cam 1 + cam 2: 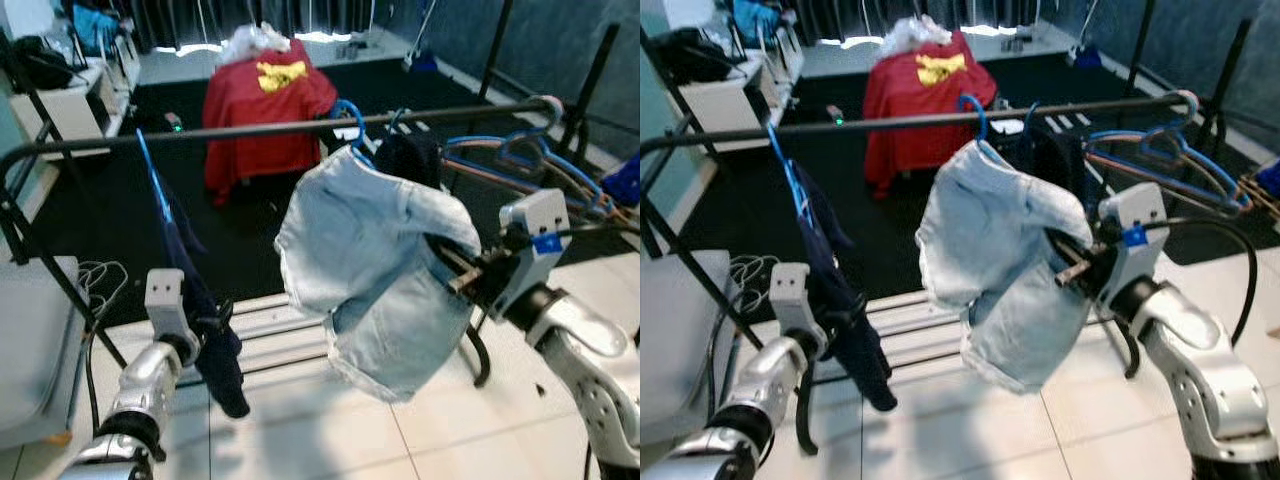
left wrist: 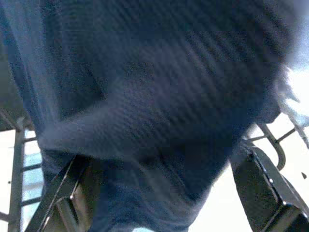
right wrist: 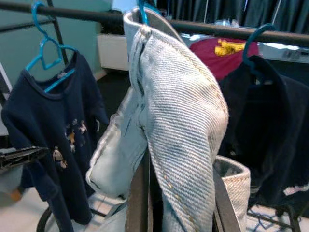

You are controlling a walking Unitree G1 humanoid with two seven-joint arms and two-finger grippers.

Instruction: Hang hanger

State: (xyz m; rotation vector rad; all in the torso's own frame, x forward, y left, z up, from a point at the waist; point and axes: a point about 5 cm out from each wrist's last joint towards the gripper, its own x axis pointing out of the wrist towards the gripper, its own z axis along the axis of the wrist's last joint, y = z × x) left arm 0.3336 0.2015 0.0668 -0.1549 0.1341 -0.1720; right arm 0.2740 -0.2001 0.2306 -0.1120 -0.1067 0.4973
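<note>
Right gripper (image 1: 1065, 262) clamps denim garment (image 1: 1005, 265) between dark shirts (image 3: 53, 140).

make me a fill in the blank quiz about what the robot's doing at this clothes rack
1. The right gripper grips the light ____ denim garment.
2. The denim garment's hanger hook is coloured ____.
3. The left gripper is at the dark ____ shirt.
4. Behind the rail lies a ____ cloth.

Missing words: blue; blue; navy; red

No text can be read; the yellow patch (image 1: 281, 75) on the red cloth (image 1: 262, 120) is another cloth.
</note>
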